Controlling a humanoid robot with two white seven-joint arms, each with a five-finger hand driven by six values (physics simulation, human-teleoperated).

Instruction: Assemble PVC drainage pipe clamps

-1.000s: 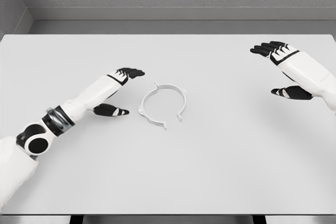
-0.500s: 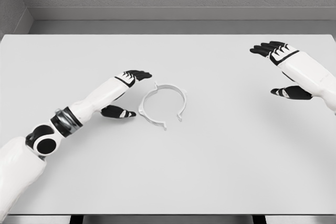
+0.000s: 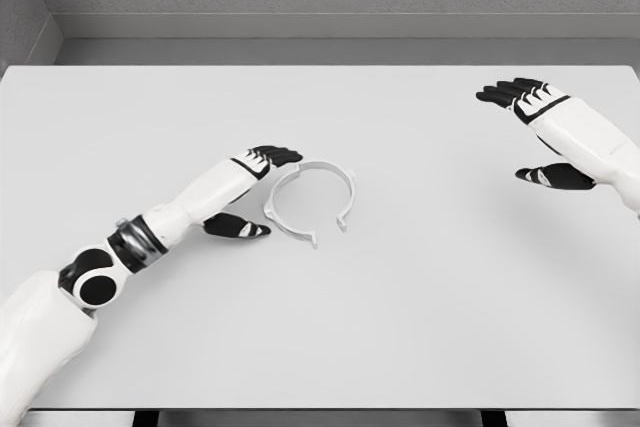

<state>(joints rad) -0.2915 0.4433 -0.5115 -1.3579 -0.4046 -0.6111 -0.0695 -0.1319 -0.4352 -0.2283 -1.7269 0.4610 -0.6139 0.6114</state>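
Observation:
A white PVC pipe clamp ring lies flat near the middle of the white table, its gap facing the front. My left hand sits just left of the ring, fingers spread, black fingertips almost at the ring's upper left edge and the thumb below. It holds nothing. My right hand hovers far to the right, open and apart from the clamp.
A grey wall runs behind the table's far edge. The table's front edge lies along the bottom of the head view.
My left hand has slid right and slightly toward the front, closing on the clamp ring's left side. The ring and my right hand have stayed put.

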